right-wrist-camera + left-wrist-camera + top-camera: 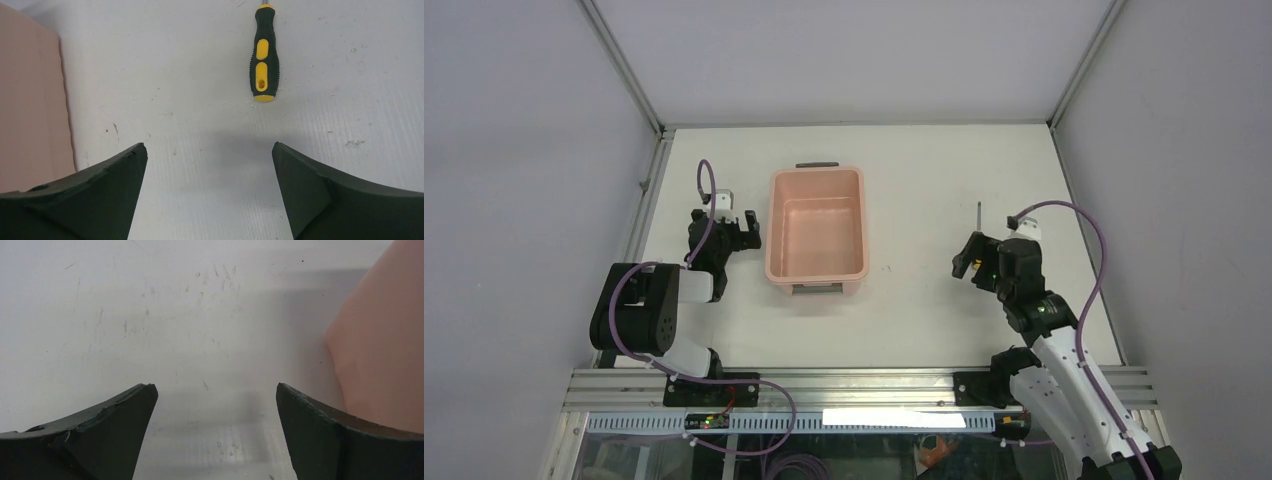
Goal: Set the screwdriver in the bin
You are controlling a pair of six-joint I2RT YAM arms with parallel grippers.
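Note:
The screwdriver (263, 55), with a yellow-and-black handle, lies flat on the white table, its shaft pointing away from me. In the top view only its thin shaft (979, 215) shows beyond my right gripper (972, 255). My right gripper (208, 145) is open and empty, low over the table just short of the handle's butt end. The pale pink bin (816, 172) stands left of the table's middle and looks empty. My left gripper (744, 230) is open and empty beside the bin's left wall. In its wrist view (215, 385) the bin's wall (380, 340) is close on the right.
The bin's wall (30, 100) shows at the far left of the right wrist view. Grey enclosure walls ring the table. An aluminium rail (854, 385) runs along the near edge by the arm bases.

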